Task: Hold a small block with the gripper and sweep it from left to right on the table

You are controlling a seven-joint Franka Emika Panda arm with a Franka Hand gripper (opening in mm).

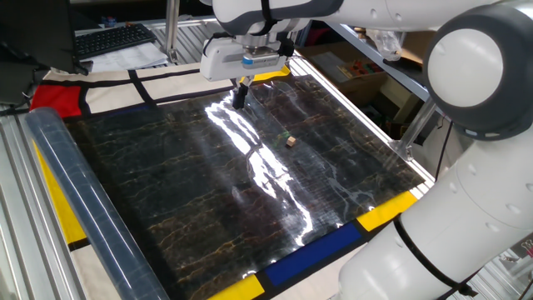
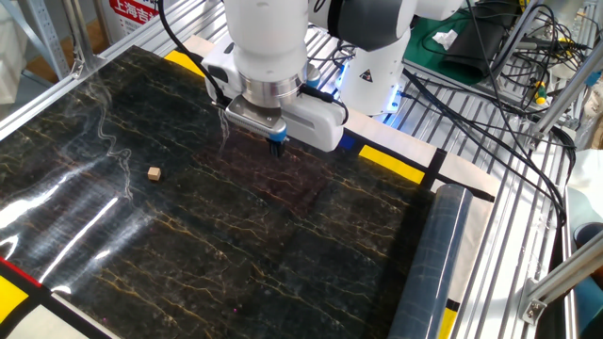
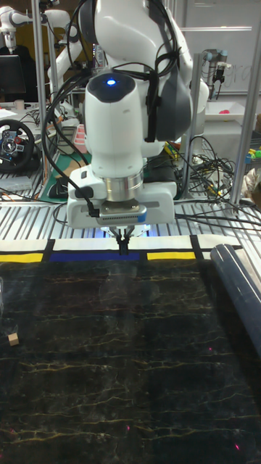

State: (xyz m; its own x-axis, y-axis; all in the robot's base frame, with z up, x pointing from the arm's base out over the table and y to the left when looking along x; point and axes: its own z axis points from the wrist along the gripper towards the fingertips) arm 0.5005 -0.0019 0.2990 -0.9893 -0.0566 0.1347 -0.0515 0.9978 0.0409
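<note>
The small block (image 1: 291,141) is a tiny tan cube lying alone on the black marble-patterned table (image 1: 208,200). It also shows at the table's left side in the other fixed view (image 2: 154,173) and at the far left edge in the tall view (image 3: 12,338). My gripper (image 1: 240,101) hangs from the white arm well above the table, near the yellow and blue border panels (image 3: 87,257). Its dark fingers (image 2: 277,147) meet at the tips (image 3: 124,247) with nothing visible between them. The gripper stands well apart from the block.
A clear rolled sheet (image 1: 79,208) lies along one table edge, also seen as the roll (image 2: 429,264) on the right. A keyboard (image 1: 117,38) and a red panel (image 1: 58,96) sit beyond the far corner. Cables (image 2: 509,56) and metal framing surround the table.
</note>
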